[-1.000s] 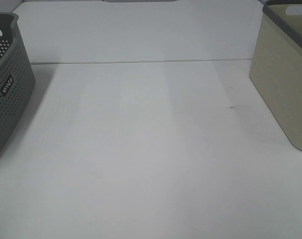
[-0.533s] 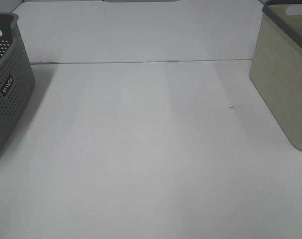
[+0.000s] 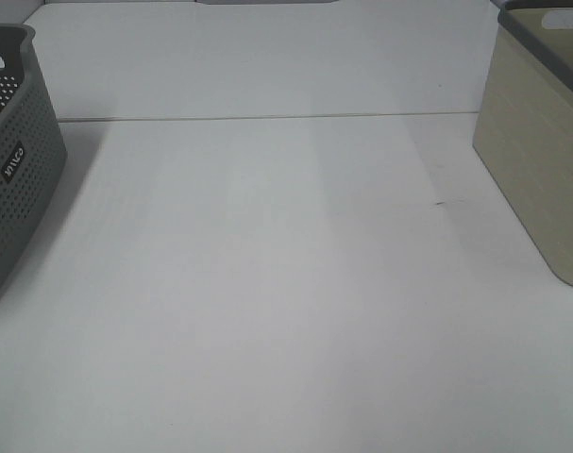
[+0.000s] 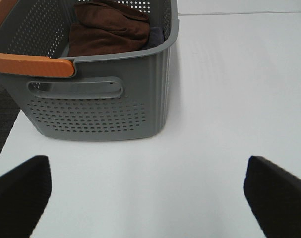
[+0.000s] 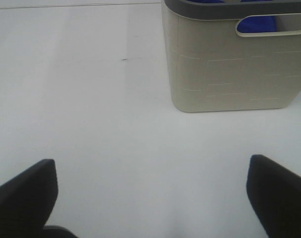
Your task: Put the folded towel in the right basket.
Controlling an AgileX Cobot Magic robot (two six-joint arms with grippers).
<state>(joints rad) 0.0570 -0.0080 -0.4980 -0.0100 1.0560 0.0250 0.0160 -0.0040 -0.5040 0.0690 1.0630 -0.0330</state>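
Worktop (image 3: 286, 283) lies white between two baskets set well apart at its left and right edges. Brown folded towel (image 4: 108, 27) sits inside the grey perforated left basket (image 4: 98, 106); the beige right basket (image 3: 541, 151) shows something blue through its handle. Left claw (image 4: 150, 193) and right claw (image 5: 150, 198) hover released, fingers spread wide.
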